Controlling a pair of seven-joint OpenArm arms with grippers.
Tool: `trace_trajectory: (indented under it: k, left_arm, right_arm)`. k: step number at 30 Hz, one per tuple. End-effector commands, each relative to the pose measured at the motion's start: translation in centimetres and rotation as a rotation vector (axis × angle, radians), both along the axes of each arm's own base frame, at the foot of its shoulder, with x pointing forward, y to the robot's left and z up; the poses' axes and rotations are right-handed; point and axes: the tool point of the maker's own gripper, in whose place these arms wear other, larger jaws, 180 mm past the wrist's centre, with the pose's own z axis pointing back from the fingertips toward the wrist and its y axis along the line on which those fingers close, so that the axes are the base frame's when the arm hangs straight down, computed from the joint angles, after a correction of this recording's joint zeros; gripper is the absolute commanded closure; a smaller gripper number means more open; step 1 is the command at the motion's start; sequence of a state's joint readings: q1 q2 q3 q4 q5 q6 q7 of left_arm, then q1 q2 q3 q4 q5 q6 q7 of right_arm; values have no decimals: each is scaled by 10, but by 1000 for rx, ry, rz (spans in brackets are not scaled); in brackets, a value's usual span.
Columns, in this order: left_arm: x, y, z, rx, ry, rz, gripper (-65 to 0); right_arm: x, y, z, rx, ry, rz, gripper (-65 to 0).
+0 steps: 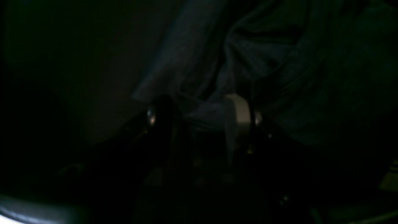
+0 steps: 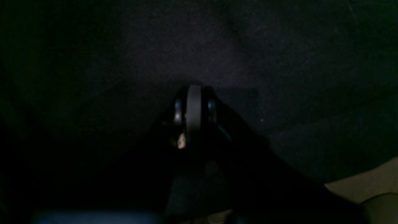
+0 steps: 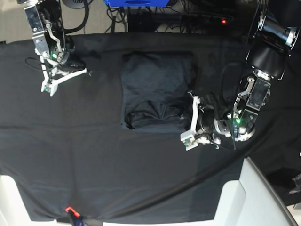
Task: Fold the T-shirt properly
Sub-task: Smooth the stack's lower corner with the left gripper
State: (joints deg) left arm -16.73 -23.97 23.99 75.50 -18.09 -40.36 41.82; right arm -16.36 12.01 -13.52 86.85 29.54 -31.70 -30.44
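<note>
The dark charcoal T-shirt [image 3: 157, 84] lies partly folded in the middle of the black tablecloth [image 3: 141, 179], with a rumpled bunch along its near edge. My left gripper [image 3: 189, 120] sits at the shirt's lower right edge, its dark fingers part open. In the left wrist view the left gripper [image 1: 199, 113] is open, with a wrinkled fold of the T-shirt [image 1: 261, 56] lying loosely between a dark finger and a pale pad [image 1: 242, 113]. My right gripper [image 3: 48, 87] rests far to the left over bare cloth. Close up, the right gripper [image 2: 194, 93] is shut, with nothing in it.
A blue box [image 3: 136, 2] and cables lie beyond the table's far edge. White furniture [image 3: 244, 197] stands at the near right corner. A small red-tipped object [image 3: 69, 210] sits at the near edge.
</note>
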Motion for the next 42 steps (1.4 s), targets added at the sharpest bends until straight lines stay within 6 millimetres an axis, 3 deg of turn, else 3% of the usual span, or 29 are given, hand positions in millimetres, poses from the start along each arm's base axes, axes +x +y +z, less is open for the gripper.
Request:
trace_trajectory:
  k: [1, 17, 22, 26, 33, 42]
  left_arm:
    - [11, 0, 12, -17, -36, 9, -270]
    - [12, 10, 3, -9, -10, 39, -268]
    - [32, 9, 20, -59, -55, 93, -268]
    - [36, 12, 23, -64, -62, 110, -268]
    - [25, 22, -4, -59, 25, 156, -268]
    - [22, 11, -8, -79, 40, 153, -263]
  right_arm:
    - [-2, -5, -2, -10, 12, -4, -29]
    - [-6, -4, -7, -13, 26, -6, -29]
    - [-6, -4, -7, -13, 26, -6, -29]
    - [-6, -4, -7, -13, 26, -6, -29]
    - [-6, -5, -7, -13, 28, -7, -29]
    - [-7, -5, -7, -13, 29, -6, -29]
